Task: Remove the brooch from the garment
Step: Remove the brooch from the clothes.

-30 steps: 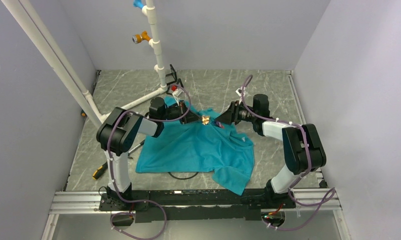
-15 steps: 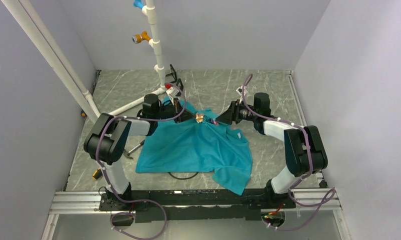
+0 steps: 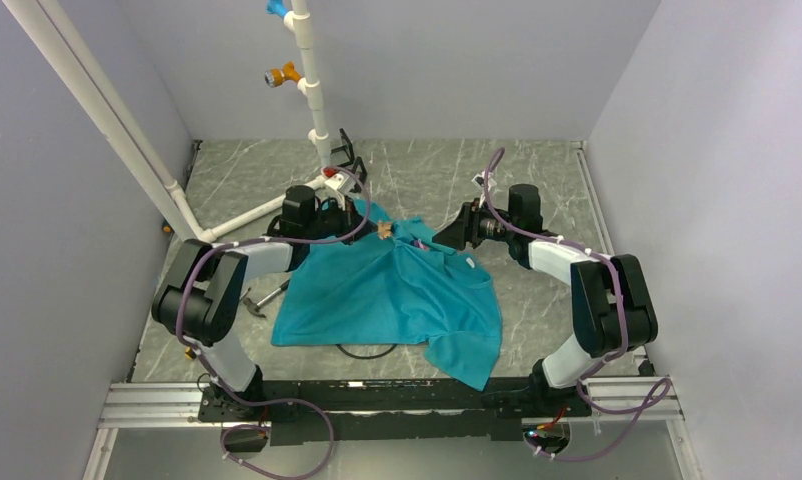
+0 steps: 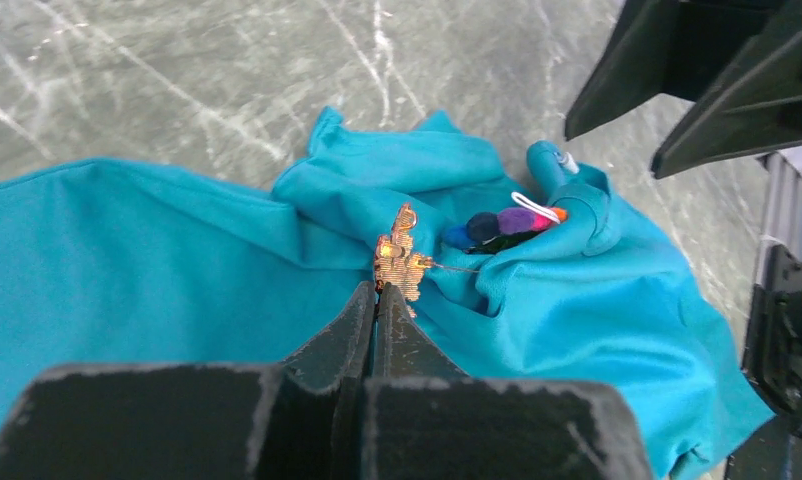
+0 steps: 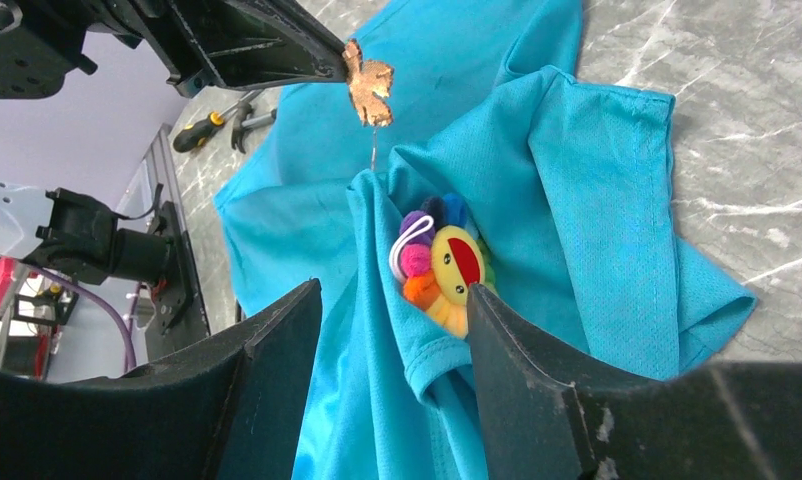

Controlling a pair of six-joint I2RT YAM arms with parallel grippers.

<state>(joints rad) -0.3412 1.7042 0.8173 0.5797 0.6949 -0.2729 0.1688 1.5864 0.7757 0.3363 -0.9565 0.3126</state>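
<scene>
Brooch (image 5: pixel 442 265) is in the left claw; the multicoloured flower sits tucked in a fold at the far edge, with teal cloth wrapped round it. What's moved is the left claw (image 4: pixel 377 300). Clamped tight on the small gold-orange brooch (image 4: pixel 400 262), it has pulled back toward its own side, away from the middle where both claws met a second ago. A thin pin runs from that piece toward the fold; whether it's clear of the cloth, I can't tell. The right claw (image 5: pixel 392 292) has widened and eased off — jaws apart, holding nothing, the flower just ahead. My read: the brooch itself is being pulled off the garment.
</scene>
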